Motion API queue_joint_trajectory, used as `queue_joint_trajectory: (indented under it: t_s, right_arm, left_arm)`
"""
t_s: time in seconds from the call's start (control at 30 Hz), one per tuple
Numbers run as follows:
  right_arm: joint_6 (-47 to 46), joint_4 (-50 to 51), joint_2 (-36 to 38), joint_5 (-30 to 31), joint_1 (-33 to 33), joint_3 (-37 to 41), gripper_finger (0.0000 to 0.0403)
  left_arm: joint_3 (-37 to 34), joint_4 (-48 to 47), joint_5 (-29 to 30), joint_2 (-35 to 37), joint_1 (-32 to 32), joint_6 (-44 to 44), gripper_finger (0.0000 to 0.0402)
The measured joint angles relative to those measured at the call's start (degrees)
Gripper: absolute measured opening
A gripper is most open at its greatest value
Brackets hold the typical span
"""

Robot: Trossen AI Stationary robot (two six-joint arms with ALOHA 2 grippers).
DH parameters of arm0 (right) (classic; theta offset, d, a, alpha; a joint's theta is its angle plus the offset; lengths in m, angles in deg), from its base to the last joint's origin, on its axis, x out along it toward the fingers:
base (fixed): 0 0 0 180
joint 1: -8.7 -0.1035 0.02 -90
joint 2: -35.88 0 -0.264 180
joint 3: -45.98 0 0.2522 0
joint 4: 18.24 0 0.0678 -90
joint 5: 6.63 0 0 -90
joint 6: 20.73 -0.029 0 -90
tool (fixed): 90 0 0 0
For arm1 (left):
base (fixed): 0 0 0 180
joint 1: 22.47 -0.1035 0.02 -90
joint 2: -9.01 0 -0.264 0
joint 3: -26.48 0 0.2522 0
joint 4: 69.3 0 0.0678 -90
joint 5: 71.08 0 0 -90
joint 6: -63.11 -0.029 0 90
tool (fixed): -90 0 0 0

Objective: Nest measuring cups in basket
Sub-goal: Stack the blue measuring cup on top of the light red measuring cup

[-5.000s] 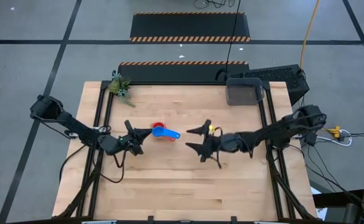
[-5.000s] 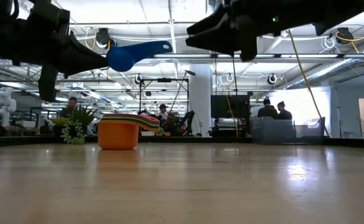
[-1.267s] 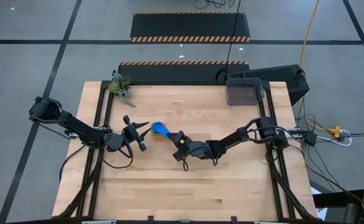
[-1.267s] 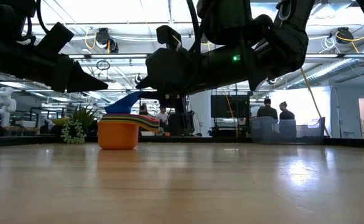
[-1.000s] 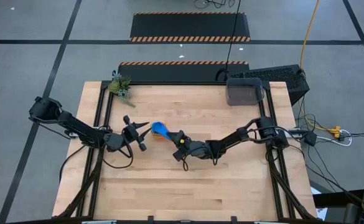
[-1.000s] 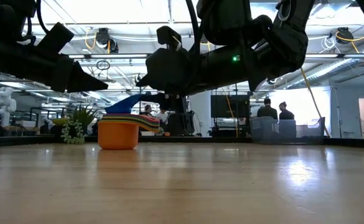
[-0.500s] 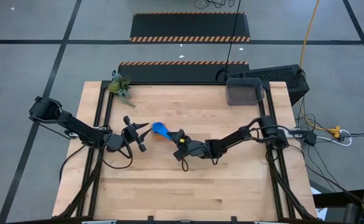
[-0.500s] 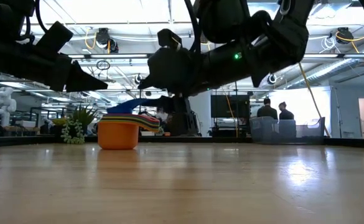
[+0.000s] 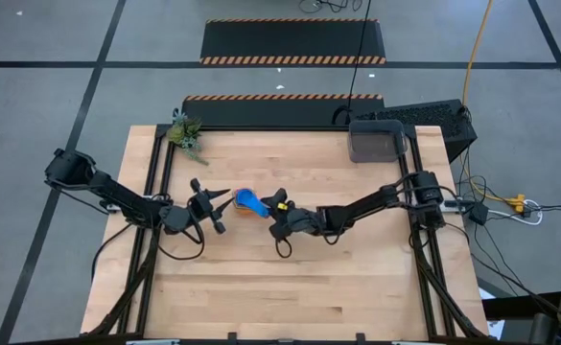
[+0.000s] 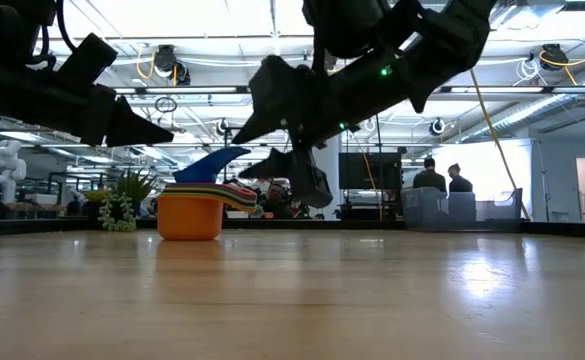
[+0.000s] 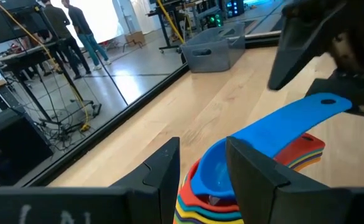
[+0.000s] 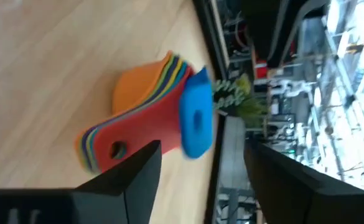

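Both arms are stretched inward over the middle of the high view. The left arm is extended from the left edge of the table toward the centre, and the left gripper (image 9: 219, 199) is held just left of centre, its two fingers (image 11: 163, 171) parted with a clear gap between them, nothing clamped. The right arm is reached across from the right side, bent at the elbow near the right edge, and the right gripper (image 9: 272, 205) is placed just right of centre, close to the left one. Its fingers (image 12: 138, 171) are spread apart and nothing is gripped. In the low view, both grippers are held above the tabletop in the upper half of the frame.
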Motion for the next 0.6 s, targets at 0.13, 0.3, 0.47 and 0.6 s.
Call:
queue_joint_trajectory:
  t_s: [0.13, 0.3, 0.47, 0.6]
  right_arm:
    - [-2.3, 3.7, 0.0, -0.1, 0.8, 0.0, 0.0231]
    - [-2.3, 5.5, 0.9, 0.4, 0.7, 0.0, 0.0231]
    - [-4.3, 6.9, 4.3, 0.4, -0.1, 0.1, 0.0231]
    - [-7.5, 10.7, 7.0, 0.5, -0.4, 0.1, 0.0231]
  left_arm:
    - [0.0, 0.2, 0.0, 0.0, 0.0, 0.0, 0.0131]
    - [0.0, 0.1, 0.0, 0.0, 0.0, 0.2, 0.0131]
    - [0.0, -0.1, -0.3, 0.0, 0.0, 0.2, 0.0131]
    - [0.0, -0.4, -1.4, 0.0, 0.0, 0.4, 0.0131]
